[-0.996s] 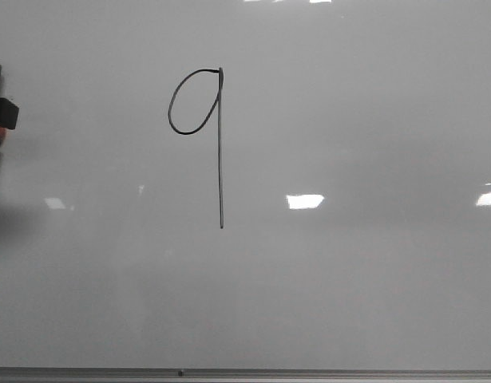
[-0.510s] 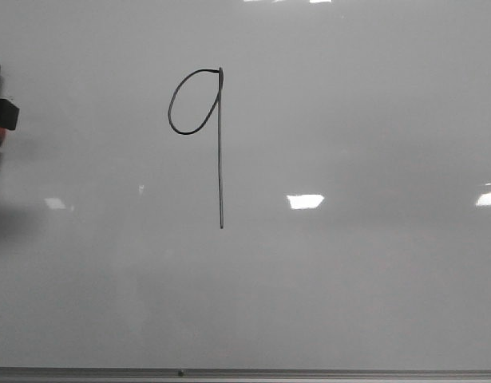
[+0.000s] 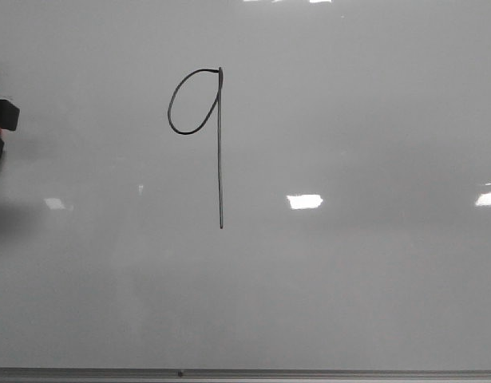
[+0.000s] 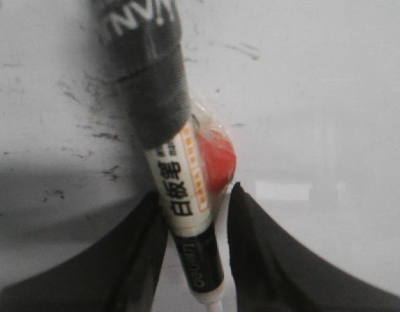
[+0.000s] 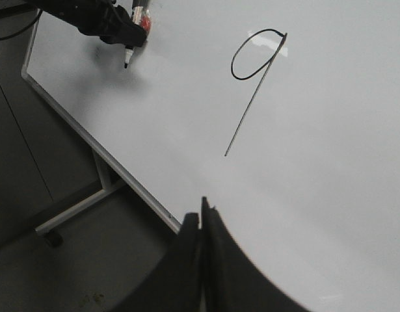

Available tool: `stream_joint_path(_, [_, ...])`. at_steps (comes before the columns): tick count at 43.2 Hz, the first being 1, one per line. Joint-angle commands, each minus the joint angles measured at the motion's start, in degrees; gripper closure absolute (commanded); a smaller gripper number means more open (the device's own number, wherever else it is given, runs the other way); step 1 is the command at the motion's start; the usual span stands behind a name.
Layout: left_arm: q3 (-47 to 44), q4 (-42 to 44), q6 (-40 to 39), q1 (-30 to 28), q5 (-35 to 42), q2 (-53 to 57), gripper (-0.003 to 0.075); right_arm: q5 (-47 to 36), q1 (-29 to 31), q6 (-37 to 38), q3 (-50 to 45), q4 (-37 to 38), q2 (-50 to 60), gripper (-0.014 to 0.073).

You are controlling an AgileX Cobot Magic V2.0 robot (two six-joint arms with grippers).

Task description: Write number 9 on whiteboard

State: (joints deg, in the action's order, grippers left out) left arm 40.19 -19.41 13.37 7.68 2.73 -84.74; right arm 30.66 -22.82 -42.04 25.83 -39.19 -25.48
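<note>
Pale and glossy, the whiteboard [image 3: 349, 303] fills the front view, with bright lamp reflections on its face and a thin metal strip along the near edge. At the far left edge of that view only a dark corner of the left gripper [image 3: 1, 120] shows. The left wrist view shows its jaws closed on a marker [image 4: 186, 195], clamped around the white labelled barrel, with something red tucked beside it. From the right wrist view the marker's tip points at the board, though contact cannot be told. Right of it, well apart, stands the number 9 [image 3: 219, 152]: a small oval loop joined to a long straight stem, looking complete. The marker looks light, stiff and smooth, so a firm hold mid-barrel suits it; fresh ink would smear if brushed. The right gripper [image 5: 201, 224] hangs off the near edge, its jaws pressed together on nothing.
</note>
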Motion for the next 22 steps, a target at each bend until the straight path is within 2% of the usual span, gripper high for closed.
stream_joint_path(1, [1.68, -0.48, -0.62, -0.02, 3.94, 1.42, 0.0426, -2.82, 0.48, -0.05, 1.33, -1.70, -0.13, 0.0661])
stream_joint_path(12, [1.68, -0.48, -0.62, -0.02, 4.31, 1.42, 0.0232, -2.82, 0.48, -0.05, 1.33, -1.70, -0.13, 0.0661])
stream_joint_path(22, [1.68, -0.05, -0.62, -0.02, 2.44, 5.02, 0.0217, -2.82, 0.48, -0.05, 1.33, -1.70, -0.13, 0.0661])
